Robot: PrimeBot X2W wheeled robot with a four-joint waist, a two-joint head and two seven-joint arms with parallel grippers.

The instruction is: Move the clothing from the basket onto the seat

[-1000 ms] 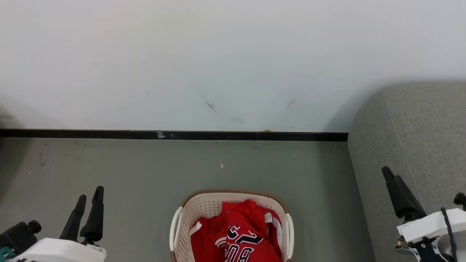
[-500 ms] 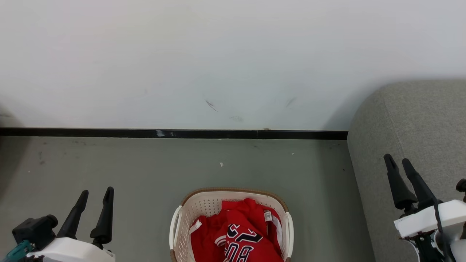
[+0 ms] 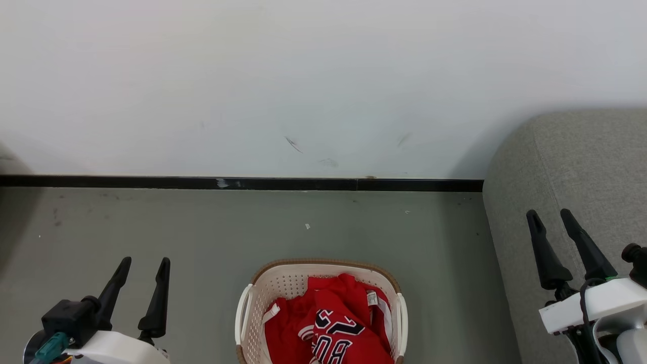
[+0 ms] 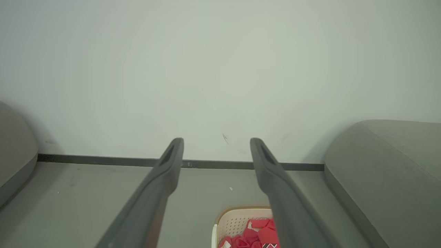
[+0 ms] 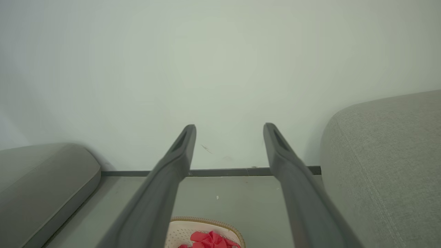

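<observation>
The cream basket [image 3: 283, 285] with a brown rim stands on the floor at the bottom centre of the head view, and its rim also shows in the left wrist view [image 4: 237, 210] and the right wrist view [image 5: 206, 222]. Red clothing [image 3: 333, 323] with black numbers lies bunched inside it. The grey seat [image 3: 571, 172] rises at the right, also seen as the seat [image 5: 386, 155]. My left gripper [image 3: 144, 263] is open, left of the basket. My right gripper [image 3: 548, 215] is open in front of the seat, empty.
A white wall [image 3: 303, 76] with a black skirting strip [image 3: 242, 183] runs behind the grey floor [image 3: 202, 232]. Another grey upholstered piece [image 5: 41, 179] sits at the left.
The right gripper has risen in the head view and both grippers have turned so their two fingers show spread apart. The left one has shifted right. Basket and clothing have not moved.
</observation>
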